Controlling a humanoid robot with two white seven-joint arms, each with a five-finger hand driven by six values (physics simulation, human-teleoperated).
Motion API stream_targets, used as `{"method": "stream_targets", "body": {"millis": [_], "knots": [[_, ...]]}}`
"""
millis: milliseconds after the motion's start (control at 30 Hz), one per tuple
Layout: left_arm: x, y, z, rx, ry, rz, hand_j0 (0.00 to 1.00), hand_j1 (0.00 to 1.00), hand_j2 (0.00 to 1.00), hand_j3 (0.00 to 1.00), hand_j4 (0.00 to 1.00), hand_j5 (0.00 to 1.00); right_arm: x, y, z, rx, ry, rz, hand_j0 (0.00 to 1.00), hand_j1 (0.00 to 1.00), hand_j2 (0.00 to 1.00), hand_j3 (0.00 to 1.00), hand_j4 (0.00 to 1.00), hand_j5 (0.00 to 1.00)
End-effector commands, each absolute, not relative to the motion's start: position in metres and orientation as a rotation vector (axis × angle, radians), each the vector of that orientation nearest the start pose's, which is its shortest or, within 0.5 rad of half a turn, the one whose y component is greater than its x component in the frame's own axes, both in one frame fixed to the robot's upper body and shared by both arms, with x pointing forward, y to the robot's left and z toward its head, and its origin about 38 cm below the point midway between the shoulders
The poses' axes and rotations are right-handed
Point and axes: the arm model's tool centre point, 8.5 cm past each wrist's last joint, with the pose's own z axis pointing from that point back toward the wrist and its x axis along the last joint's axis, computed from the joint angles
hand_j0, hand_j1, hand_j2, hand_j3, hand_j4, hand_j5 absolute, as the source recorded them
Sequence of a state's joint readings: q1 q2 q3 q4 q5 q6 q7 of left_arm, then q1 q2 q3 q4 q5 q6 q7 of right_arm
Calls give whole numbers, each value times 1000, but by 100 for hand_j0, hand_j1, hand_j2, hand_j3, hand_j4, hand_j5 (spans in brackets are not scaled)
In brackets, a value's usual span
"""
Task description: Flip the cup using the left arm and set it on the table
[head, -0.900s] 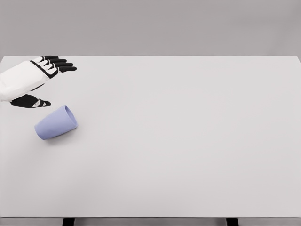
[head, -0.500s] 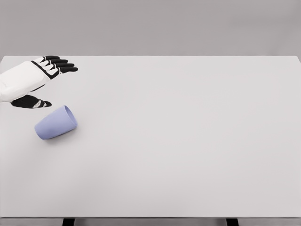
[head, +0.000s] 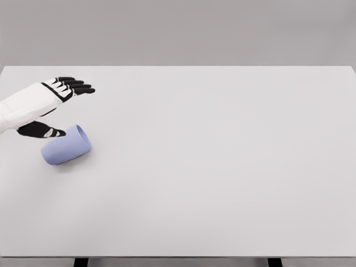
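Meanwhile, the left hand (head: 47,105) hovered with fingers spread, grasping nothing, just beside a lavender cup (head: 66,146) lying sideways on the white counter (head: 222,167).

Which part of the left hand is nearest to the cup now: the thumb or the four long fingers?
The thumb. Its tip reaches the side of the lying lavender cup, while the four fingers of the left hand stretch out farther back over the table.

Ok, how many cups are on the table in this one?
1. The cup lies on its side near the table's left edge, just below the open left robot hand. Nothing could hide another.
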State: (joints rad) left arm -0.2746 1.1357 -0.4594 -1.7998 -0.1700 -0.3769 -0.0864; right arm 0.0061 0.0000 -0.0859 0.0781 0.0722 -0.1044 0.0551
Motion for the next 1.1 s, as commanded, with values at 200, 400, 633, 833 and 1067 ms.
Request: {"method": "stream_targets", "body": {"millis": [200,400,633,833,1067], "knots": [[364,366,241,280,-1554,-1236,100,100,100,100,100,100,-20,-265,-260,-27,-21,-13,100,100,100,100,100,100],[361,369,217,177,-1414,-1131,100,100,100,100,100,100,-20,-265,-260,-27,-21,-13,100,100,100,100,100,100],[353,365,193,139,-1347,-1113,100,100,100,100,100,100,-20,-265,-260,-27,-21,-13,100,100,100,100,100,100],[355,370,190,196,-1345,-1058,100,100,100,100,100,100,-20,-265,-260,-27,-21,-13,100,100,100,100,100,100],[354,375,181,251,-1323,-994,100,100,100,100,100,100,-20,-265,-260,-27,-21,-13,100,100,100,100,100,100]]}}
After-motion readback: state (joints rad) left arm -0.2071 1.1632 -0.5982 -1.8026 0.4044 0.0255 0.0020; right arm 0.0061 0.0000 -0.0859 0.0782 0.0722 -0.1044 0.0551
